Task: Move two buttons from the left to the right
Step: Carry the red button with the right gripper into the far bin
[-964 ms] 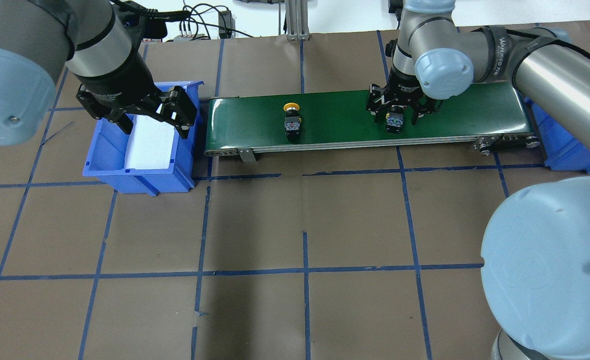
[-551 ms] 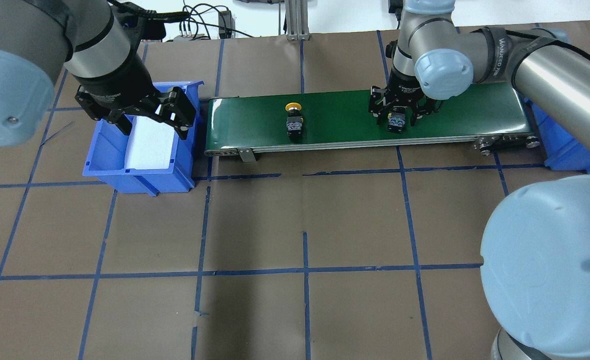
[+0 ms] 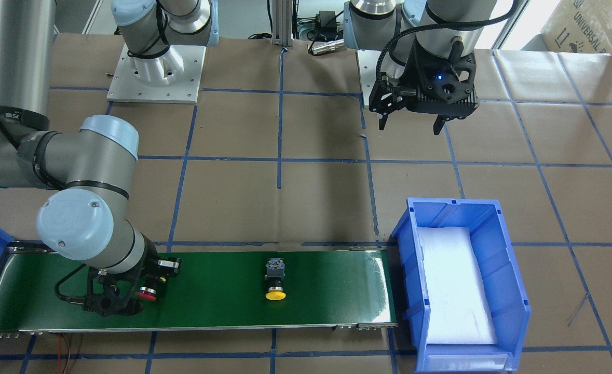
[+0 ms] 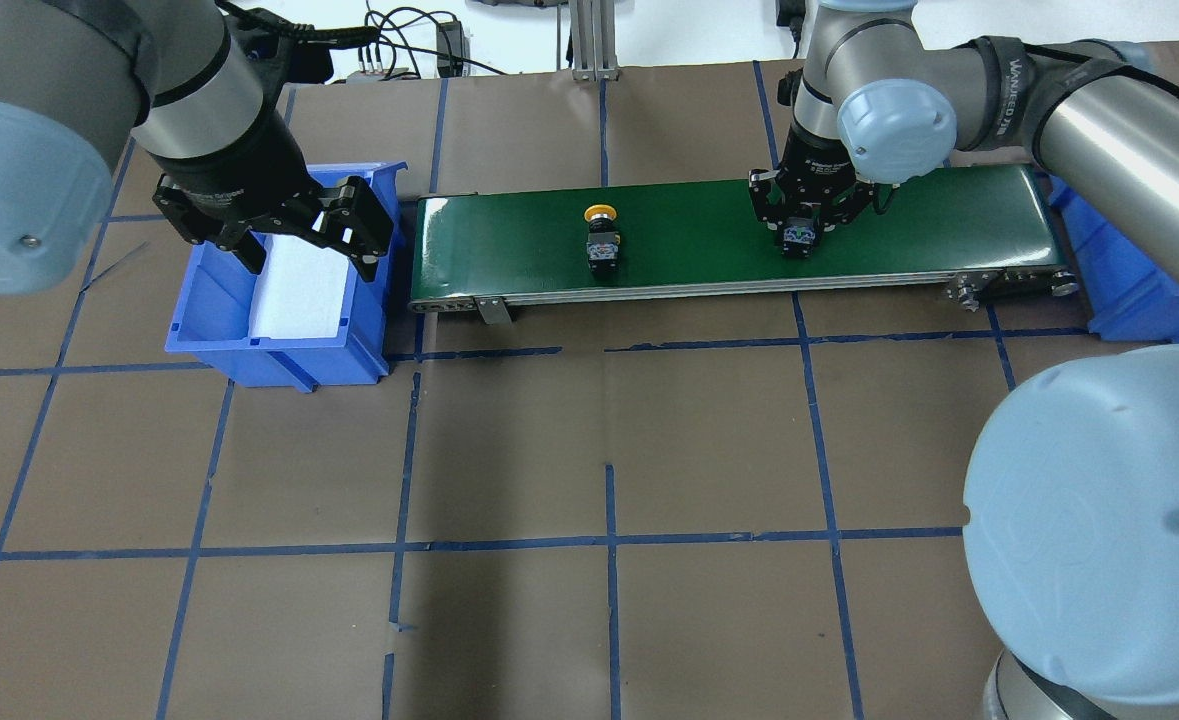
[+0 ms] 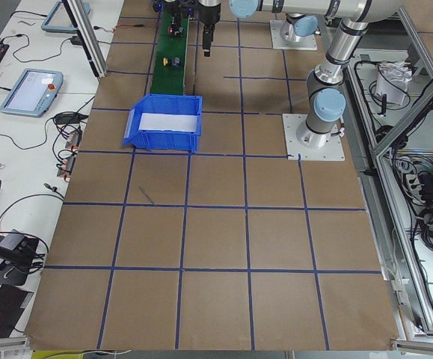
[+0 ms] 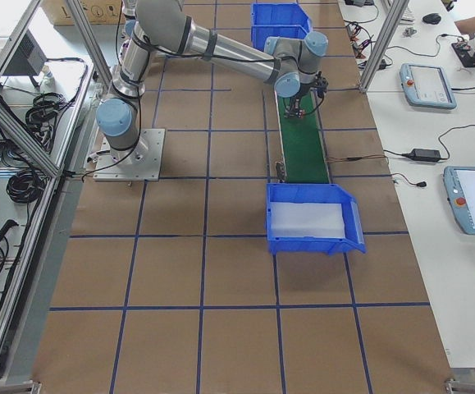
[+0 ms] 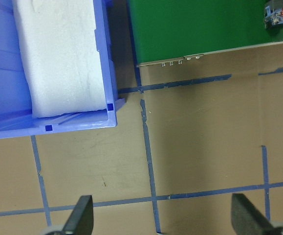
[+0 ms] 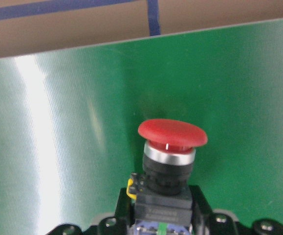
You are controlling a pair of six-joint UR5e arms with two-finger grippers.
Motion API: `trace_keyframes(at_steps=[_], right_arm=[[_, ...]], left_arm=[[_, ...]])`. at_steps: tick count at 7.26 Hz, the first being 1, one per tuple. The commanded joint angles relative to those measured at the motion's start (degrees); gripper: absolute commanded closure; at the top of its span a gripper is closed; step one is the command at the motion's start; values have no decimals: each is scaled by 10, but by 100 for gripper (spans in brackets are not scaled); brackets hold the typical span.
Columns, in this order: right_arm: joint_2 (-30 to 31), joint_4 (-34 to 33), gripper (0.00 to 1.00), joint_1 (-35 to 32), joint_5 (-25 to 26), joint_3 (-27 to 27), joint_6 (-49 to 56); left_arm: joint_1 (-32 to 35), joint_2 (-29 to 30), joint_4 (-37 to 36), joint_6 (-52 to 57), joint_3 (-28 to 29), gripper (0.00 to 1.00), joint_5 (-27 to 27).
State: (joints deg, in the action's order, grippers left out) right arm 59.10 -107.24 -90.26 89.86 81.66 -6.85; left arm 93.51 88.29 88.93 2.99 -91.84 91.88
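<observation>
On the right-hand stretch of the green belt (image 4: 689,225), we see the right end effector (image 4: 798,218) sitting low, its fingers close against the block body of the red button (image 8: 172,147), so it is clamped on that button. In the right wrist view the red mushroom cap points away from the camera, with its silver ring and black collar behind it and the belt's green surface all around. We cannot tell whether the button touches the belt. From across the bench, the red cap (image 3: 146,294) sticks out just beside the black fingers, near the belt's front edge.

Further along the belt, about midway and well apart from this end effector, the yellow button (image 4: 602,236) lies on its side. Its cap points toward the far edge of the bench and its block toward the robot.

Beyond the belt's right end stands a second blue bin (image 4: 1134,300), only partly in view.

At the belt's other end stands a blue bin (image 4: 279,362) lined with a white foam pad (image 4: 299,290), with no button in it. The left end effector (image 4: 309,258) hangs above the bench by this bin, with its fingers spread wide and nothing between them. Its wrist view looks straight down on the bin's corner, the belt's end and the brown bench (image 7: 205,142), which is crossed by blue tape lines (image 7: 148,161).
</observation>
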Motion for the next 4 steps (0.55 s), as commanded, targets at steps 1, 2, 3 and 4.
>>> trace_keyframes(at_steps=[1, 2, 3, 4], right_arm=[[1, 63, 81, 28, 5, -62, 26], [7, 84, 86, 57, 29, -82, 79], [13, 84, 88, 106, 37, -90, 173], [17, 79, 87, 163, 29, -92, 237]], left_arm=[[-1, 4, 7, -3, 10, 0, 1], [-3, 5, 7, -8, 14, 0, 2], [-16, 13, 7, -9, 25, 0, 2], [-58, 24, 28, -9, 50, 0, -5]])
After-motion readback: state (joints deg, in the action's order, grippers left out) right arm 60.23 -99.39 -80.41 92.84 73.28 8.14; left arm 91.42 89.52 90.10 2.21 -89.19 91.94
